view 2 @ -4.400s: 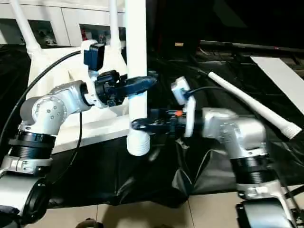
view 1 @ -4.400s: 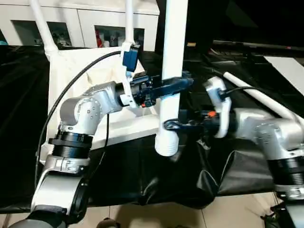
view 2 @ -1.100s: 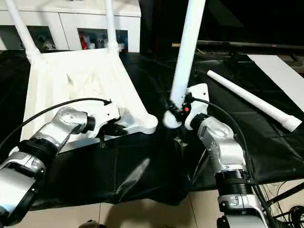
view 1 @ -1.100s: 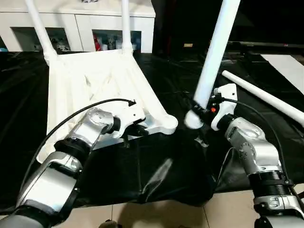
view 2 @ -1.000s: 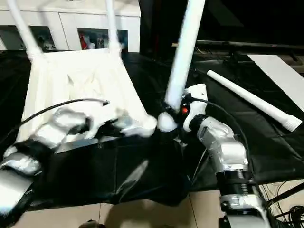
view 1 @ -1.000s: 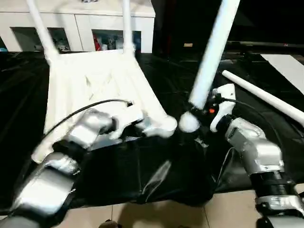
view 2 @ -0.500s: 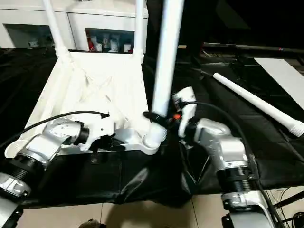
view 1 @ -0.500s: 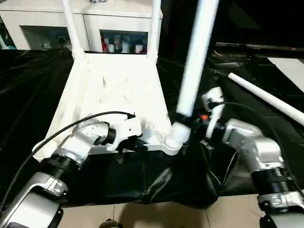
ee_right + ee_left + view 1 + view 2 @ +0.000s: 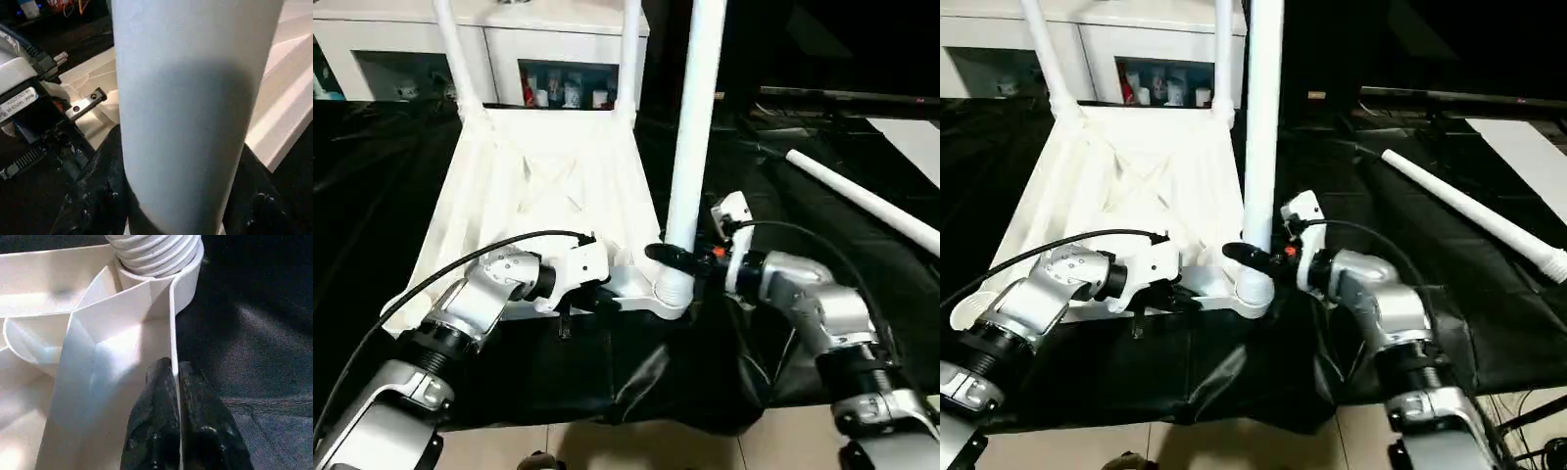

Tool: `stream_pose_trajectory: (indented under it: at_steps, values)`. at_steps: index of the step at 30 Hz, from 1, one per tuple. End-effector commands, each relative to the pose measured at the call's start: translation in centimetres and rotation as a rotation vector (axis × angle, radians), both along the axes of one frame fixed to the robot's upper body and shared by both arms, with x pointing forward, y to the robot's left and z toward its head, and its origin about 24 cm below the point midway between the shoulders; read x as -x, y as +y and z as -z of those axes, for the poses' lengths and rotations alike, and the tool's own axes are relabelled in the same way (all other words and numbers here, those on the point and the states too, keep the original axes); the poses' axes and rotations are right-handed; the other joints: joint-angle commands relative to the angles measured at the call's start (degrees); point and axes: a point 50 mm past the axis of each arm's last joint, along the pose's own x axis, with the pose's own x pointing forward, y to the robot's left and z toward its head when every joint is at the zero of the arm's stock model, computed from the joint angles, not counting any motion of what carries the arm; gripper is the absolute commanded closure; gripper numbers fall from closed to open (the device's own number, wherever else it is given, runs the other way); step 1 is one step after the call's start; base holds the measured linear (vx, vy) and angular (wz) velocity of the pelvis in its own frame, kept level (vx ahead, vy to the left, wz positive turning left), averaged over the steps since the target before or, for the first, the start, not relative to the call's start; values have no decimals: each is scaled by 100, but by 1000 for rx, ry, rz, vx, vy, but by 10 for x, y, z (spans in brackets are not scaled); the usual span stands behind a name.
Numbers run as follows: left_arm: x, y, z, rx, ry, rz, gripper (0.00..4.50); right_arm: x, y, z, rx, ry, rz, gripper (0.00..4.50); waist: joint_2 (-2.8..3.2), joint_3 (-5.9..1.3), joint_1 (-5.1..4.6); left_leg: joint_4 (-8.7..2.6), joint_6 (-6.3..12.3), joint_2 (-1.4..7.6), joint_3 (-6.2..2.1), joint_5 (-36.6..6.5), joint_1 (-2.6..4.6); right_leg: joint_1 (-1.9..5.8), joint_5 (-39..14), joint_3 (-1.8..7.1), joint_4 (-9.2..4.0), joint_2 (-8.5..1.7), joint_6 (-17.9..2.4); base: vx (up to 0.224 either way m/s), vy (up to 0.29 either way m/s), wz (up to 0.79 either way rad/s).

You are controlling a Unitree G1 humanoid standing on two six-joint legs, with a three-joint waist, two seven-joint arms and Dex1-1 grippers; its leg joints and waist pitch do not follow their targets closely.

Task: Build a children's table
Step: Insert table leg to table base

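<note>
Left wrist view: the table top's point(image 9: 543, 196) thin side wall is pinched between the closed fingers of the left gripper point(image 9: 174, 382), just beside the near corner socket point(image 9: 183, 276). The third leg point(image 9: 690, 147) is held upright low down by the right gripper point(image 9: 677, 259), its threaded end entered in that socket. Two legs already stand at the far corners; a fourth leg point(image 9: 862, 201) lies on the black cloth point(image 9: 636, 372). If the leg is tilted, the thread could be crossed, or the top could be twisted out of the pinch.
</note>
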Motion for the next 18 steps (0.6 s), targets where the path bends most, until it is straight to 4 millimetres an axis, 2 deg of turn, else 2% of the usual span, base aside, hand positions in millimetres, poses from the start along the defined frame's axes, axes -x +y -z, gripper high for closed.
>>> stream_pose_trajectory:
  at_steps: [1, 6, 10, 11, 14, 15, 16, 18]
  values:
    - [0, -9, -7, 90, -7, 16, 450, -2, -10, 5, -6, 21, 61, 264, 29, -416, -40, -416, -35, 166, -86, -1227, 129, 229, -1241, 265, -443, -330, -1115, 0, 0, 0]
    - [-1, -8, -6, 135, -4, -9, 450, 0, -18, 13, -75, 35, 125, 264, 39, -430, -39, -413, -52, 169, -85, -1238, 132, 237, -1134, 264, -435, -329, -1164, 0, 0, 0]
    - [1, -7, -3, 127, 2, -13, 450, 6, -22, 21, -115, 36, 162, 264, 49, -433, -41, -412, 11, 163, -82, -1171, 123, 249, -945, 261, -422, -318, -1210, 0, 0, 0]
    - [1, -6, -3, 128, 3, -16, 450, 7, -22, 22, -120, 34, 170, 264, 67, -426, -38, -416, 10, 167, -81, -1229, 129, 237, -1003, 265, -437, -327, -1203, 0, 0, 0]
    - [1, -5, -2, 126, 3, -26, 450, 12, -22, 28, -110, 18, 178, 264, 74, -422, -45, -428, -9, 167, -90, -1330, 132, 240, -1163, 258, -456, -322, -1158, 0, 0, 0]
    - [0, -4, -2, 125, 2, -32, 450, 17, -22, 33, -98, 4, 179, 264, 105, -420, -41, -432, -28, 171, -94, -1394, 137, 228, -1238, 262, -465, -330, -1140, 0, 0, 0]
    - [0, -4, -2, 125, 2, -34, 450, 19, -21, 35, -95, -1, 179, 264, 89, -418, -48, -435, -40, 167, -96, -1445, 136, 229, -1297, 261, -473, -324, -1119, 0, 0, 0]
    - [-1, -4, -2, 132, 5, -43, 450, 23, -20, 39, -102, -8, 192, 264, 97, -420, -41, -438, -38, 170, -97, -1455, 138, 227, -1316, 263, -477, -328, -1111, 0, 0, 0]
